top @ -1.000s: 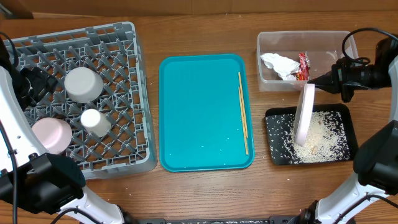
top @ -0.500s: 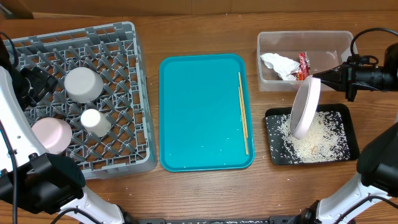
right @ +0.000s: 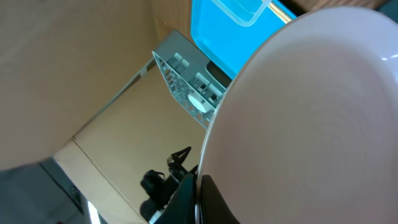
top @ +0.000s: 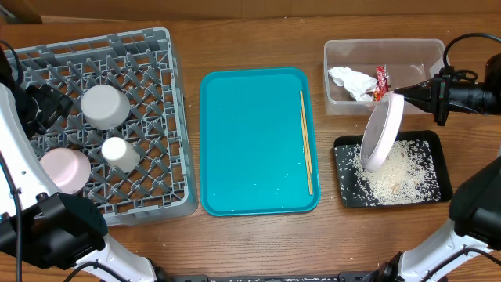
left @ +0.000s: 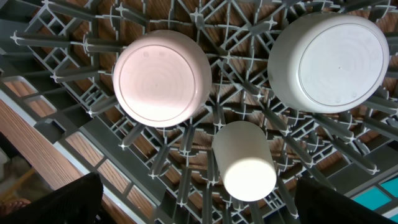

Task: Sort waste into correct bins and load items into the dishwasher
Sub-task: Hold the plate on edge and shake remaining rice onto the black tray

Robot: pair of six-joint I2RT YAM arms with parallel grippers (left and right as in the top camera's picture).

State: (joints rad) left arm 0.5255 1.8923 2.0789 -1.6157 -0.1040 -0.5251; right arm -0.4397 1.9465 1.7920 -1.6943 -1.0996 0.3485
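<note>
One whitish-pink plate (top: 382, 135) hangs over the black tray (top: 437, 149), its upper rim clamped in the right tool (top: 401, 97). It has swung from edge-on to tilted, so the rice (top: 403, 178) appears dumped and the rack (top: 94, 43) comes next. Left tool (left: 198, 208) stands wide above the rack.

No legible text or labels.
</note>
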